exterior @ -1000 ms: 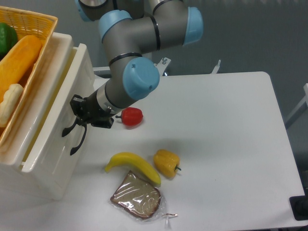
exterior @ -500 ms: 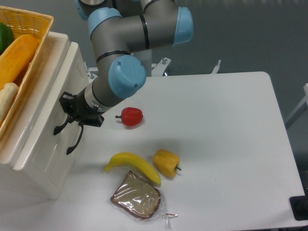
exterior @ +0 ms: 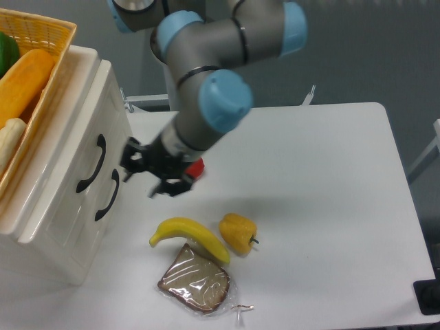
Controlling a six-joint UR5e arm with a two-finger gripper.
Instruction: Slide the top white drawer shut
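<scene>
Flush in its cream cabinet (exterior: 69,227), top white drawer (exterior: 82,161) just left of gripper (exterior: 152,177), fingers spread, empty, clear of black handle (exterior: 92,163).

A banana (exterior: 187,235), yellow pepper (exterior: 238,232) and wrapped bread slice (exterior: 194,280) lie close together on the white tabletop (exterior: 323,206); a woven basket (exterior: 38,34) sits atop the cabinet

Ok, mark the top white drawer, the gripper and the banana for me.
top white drawer (exterior: 77,148): fixed camera, front panel left of handle.
gripper (exterior: 144,173): fixed camera, between fingertips.
banana (exterior: 192,235): fixed camera, mid-body.
</scene>
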